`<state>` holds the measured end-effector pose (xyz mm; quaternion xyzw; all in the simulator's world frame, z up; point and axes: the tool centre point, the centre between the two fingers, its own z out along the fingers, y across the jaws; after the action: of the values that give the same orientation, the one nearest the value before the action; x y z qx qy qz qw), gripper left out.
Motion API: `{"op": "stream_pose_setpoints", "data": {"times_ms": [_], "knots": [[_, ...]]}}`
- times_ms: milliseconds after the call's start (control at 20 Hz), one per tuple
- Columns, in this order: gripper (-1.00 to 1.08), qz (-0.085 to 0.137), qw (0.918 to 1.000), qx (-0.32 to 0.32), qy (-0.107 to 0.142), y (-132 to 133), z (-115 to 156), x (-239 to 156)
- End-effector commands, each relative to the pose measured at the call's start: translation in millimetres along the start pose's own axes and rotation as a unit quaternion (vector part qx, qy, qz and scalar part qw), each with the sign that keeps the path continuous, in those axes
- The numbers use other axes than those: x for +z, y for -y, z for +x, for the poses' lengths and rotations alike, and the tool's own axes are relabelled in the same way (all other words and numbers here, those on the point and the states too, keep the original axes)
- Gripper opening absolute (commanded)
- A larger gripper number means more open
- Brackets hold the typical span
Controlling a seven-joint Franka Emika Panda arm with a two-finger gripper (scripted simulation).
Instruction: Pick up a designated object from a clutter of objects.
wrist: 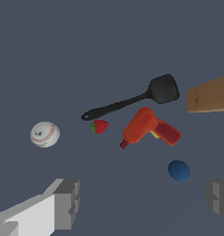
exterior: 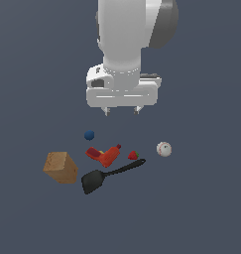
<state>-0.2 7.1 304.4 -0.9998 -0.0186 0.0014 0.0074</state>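
Tool wide — strawberry tip away.

A simulated test scene: featureless grey floor, flatly rendered clutter.

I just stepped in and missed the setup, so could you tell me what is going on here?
A simulated Panda arm is hanging above a small clutter on a dark floor, its gripper empty with the jaws spread wide. Below lie a tiny strawberry, a black spatula, a red-orange toy drill, a blue ball, a baseball and a wooden cube. The strawberry sits next to the spatula's handle tip. Nothing is lifted yet.
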Motion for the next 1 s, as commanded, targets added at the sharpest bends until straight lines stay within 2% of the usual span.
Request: {"op": "stream_pose_setpoints", "data": {"times_ms": [0,650,950], "knots": [[1.00,0.000,1.0000,0.000,0.000,0.0,0.0,0.0],[1.00,-0.009,0.9999,-0.003,-0.005,-3.4,0.3,-2.3],[1.00,-0.012,0.9995,-0.028,-0.004,-1.8,3.8,7.9]]}}
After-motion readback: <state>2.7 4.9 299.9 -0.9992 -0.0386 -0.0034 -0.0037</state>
